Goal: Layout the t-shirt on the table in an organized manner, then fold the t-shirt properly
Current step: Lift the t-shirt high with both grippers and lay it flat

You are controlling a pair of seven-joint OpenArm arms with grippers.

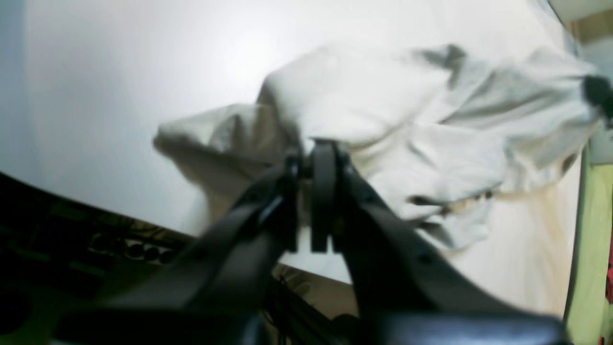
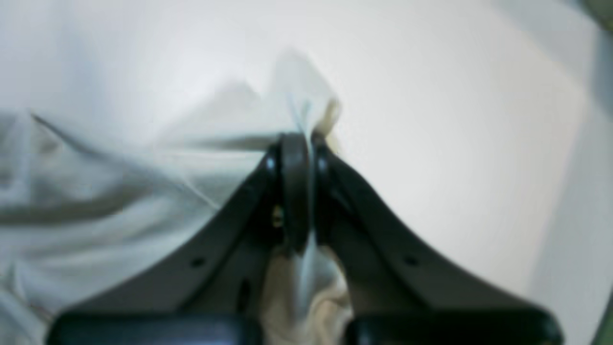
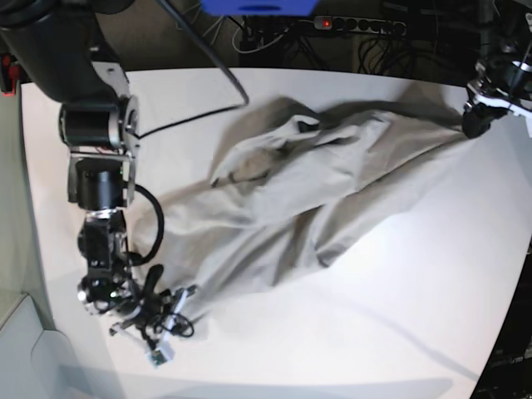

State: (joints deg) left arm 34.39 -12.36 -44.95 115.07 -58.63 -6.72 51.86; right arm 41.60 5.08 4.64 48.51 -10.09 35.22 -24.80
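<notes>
The light beige t-shirt (image 3: pixel 307 199) lies crumpled and pulled into a diagonal band across the white table (image 3: pixel 399 316), from the near left to the far right. My right gripper (image 3: pixel 179 299) is shut on the shirt's near-left corner. In the right wrist view, fabric (image 2: pixel 143 191) is pinched between the closed fingers of this gripper (image 2: pixel 304 139). My left gripper (image 3: pixel 472 123) is shut on the far-right end of the shirt. The left wrist view shows this gripper (image 1: pixel 318 148) clamped on a fold of the cloth (image 1: pixel 407 120).
A black cable (image 3: pixel 218 62) runs over the table's far left part. Behind the far edge lie a power strip (image 3: pixel 357 23) and a blue object (image 3: pixel 258 7). The right arm's column (image 3: pixel 96 133) stands over the table's left side.
</notes>
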